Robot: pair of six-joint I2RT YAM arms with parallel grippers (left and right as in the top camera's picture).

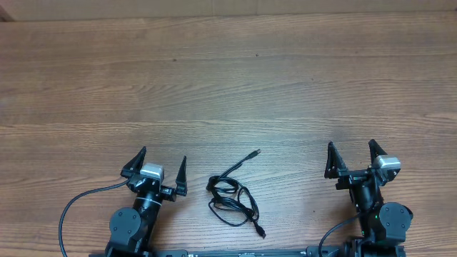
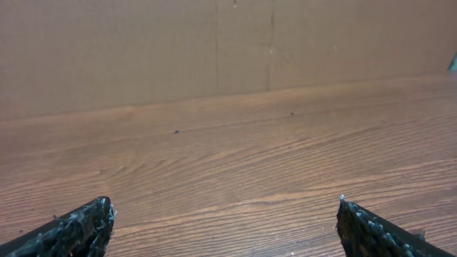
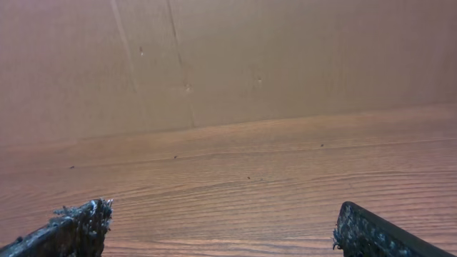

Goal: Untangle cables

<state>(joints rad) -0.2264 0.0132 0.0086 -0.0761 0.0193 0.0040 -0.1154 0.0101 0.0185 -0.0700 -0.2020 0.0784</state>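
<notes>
The cables (image 1: 234,198) lie as a small tangle of thin black cord on the wooden table near its front edge, between the two arms. One plug end (image 1: 255,153) points up and to the right, another (image 1: 261,233) lies at the lower right. My left gripper (image 1: 163,158) stands open to the left of the tangle, apart from it. My right gripper (image 1: 351,148) stands open well to the right. In the left wrist view the left gripper (image 2: 225,203) holds nothing, and in the right wrist view the right gripper (image 3: 223,207) holds nothing. Neither wrist view shows the cables.
The wooden table (image 1: 228,78) stretches far beyond the arms. A brown board wall (image 2: 214,50) rises at its far edge. A thick black arm wire (image 1: 71,207) loops at the left base.
</notes>
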